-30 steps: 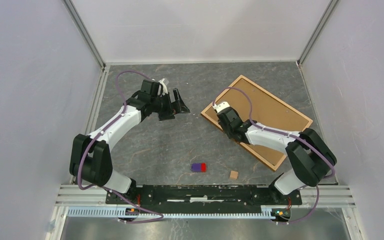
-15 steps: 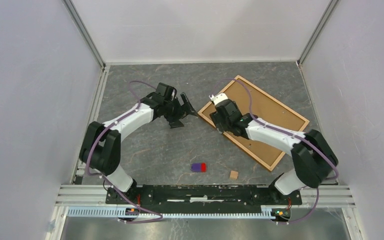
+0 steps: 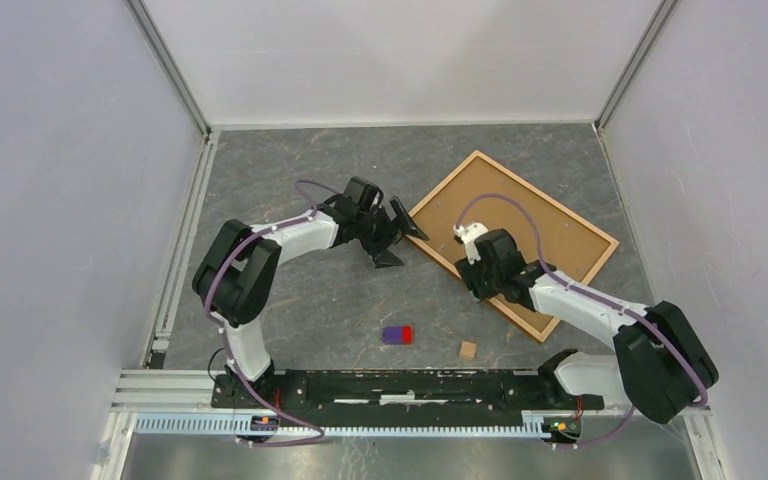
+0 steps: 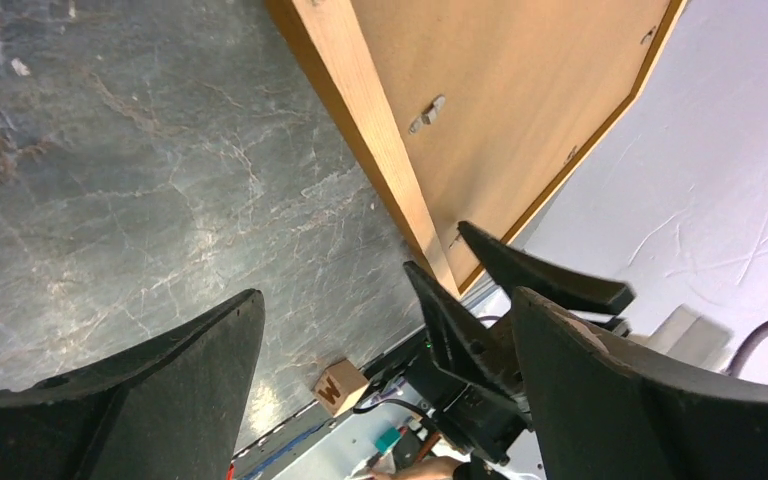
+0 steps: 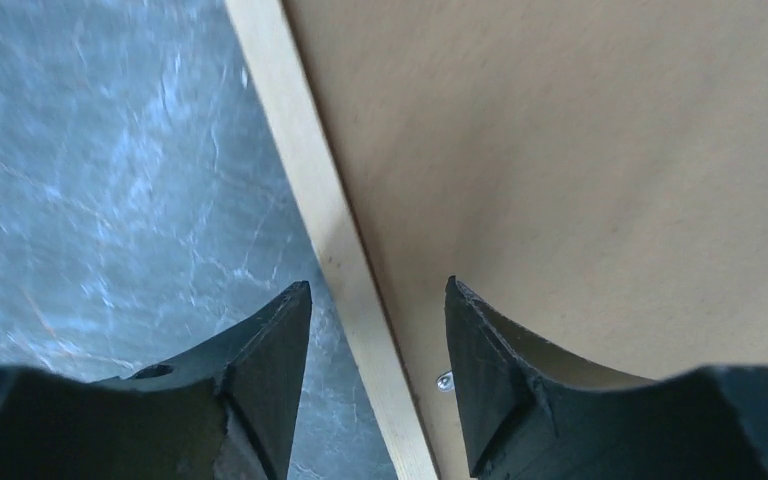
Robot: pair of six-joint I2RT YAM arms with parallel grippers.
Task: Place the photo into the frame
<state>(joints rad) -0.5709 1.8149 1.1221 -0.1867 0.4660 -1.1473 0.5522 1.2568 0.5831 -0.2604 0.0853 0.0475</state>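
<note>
The frame lies face down right of centre, its brown backing board up inside the light wood moulding. The photo is not in view. My left gripper hovers wide open at the frame's left corner, holding nothing. My right gripper is open astride the near-left moulding, one finger over the table and the other over the backing board. In the right wrist view there is a gap between its fingertips and the wood. The left wrist view shows the right gripper beyond the corner.
A small purple and red block and a small wooden cube lie near the front edge; the cube bears a letter W. White walls enclose the grey marbled table on three sides.
My left arm has swung right to the frame's left corner. My right gripper has slid toward the front along the near-left moulding. The frame has shifted slightly.
</note>
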